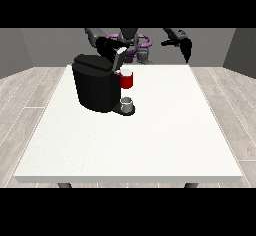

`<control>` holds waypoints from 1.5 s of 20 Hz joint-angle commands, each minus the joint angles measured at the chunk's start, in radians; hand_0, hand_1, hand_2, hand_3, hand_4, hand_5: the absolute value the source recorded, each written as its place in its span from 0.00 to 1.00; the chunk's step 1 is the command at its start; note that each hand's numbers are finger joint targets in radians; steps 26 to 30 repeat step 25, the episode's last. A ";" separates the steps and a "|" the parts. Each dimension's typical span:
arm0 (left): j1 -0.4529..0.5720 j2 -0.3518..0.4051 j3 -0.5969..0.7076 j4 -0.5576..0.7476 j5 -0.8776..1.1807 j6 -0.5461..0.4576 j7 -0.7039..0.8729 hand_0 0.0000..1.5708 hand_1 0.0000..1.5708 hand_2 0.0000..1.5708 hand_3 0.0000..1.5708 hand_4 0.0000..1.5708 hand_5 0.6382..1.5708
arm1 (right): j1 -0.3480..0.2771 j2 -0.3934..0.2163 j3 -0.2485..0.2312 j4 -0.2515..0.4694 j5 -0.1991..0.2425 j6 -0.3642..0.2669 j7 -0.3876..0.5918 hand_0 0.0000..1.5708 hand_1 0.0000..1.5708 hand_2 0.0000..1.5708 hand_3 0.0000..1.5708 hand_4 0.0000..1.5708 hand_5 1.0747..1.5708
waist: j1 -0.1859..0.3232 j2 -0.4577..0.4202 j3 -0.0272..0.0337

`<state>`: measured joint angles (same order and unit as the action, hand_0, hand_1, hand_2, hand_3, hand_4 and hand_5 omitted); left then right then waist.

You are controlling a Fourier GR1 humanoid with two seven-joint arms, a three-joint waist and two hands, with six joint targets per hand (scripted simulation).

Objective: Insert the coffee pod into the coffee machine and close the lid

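Standing toward the left of the white surface (150, 145), a black coffee machine (95, 87) carries a red pod holder (127, 80) at its front, above a small grey cup (127, 103). The hand at the view's left (111, 46) hovers over the machine's lid (95, 63). The hand at the view's right (186, 47) hangs raised, fingers relaxed downward.

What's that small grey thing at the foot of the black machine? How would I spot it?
Find the big black coffee machine on the white table. At its base, on the right side, stands a small grey cup. It sits directly below the red holder and is the only grey thing there.
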<state>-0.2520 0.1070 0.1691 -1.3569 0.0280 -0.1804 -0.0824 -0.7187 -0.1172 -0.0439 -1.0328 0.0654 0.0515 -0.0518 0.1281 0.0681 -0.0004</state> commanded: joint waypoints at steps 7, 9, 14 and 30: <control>-0.030 0.049 0.038 0.042 0.045 -0.029 -0.026 0.00 0.00 0.00 0.00 0.00 1.00 | -0.068 0.037 0.065 0.013 0.090 -0.018 0.019 0.00 0.00 0.00 0.00 0.09 1.00 | -0.011 -0.003 0.0002; -0.045 -0.015 -0.052 -0.035 0.003 -0.007 -0.011 0.00 0.00 0.00 0.00 0.00 1.00 | -0.153 0.008 0.002 0.072 0.085 -0.058 -0.002 0.00 0.00 0.00 0.00 0.09 1.00 | 0.056 0.042 0.0005; 0.018 -0.015 -0.038 0.002 0.011 -0.015 -0.090 0.00 0.00 0.00 0.00 0.12 1.00 | -0.080 0.067 0.046 0.028 0.087 -0.036 -0.058 0.00 0.00 0.00 0.00 0.02 1.00 | 0.012 -0.004 0.0004; 0.116 -0.015 -0.015 0.062 0.010 0.004 -0.110 0.00 0.00 0.00 0.00 0.12 1.00 | 0.330 0.117 0.230 -0.146 -0.130 -0.056 -0.120 0.00 0.00 0.00 0.00 0.10 1.00 | -0.111 -0.195 0.0005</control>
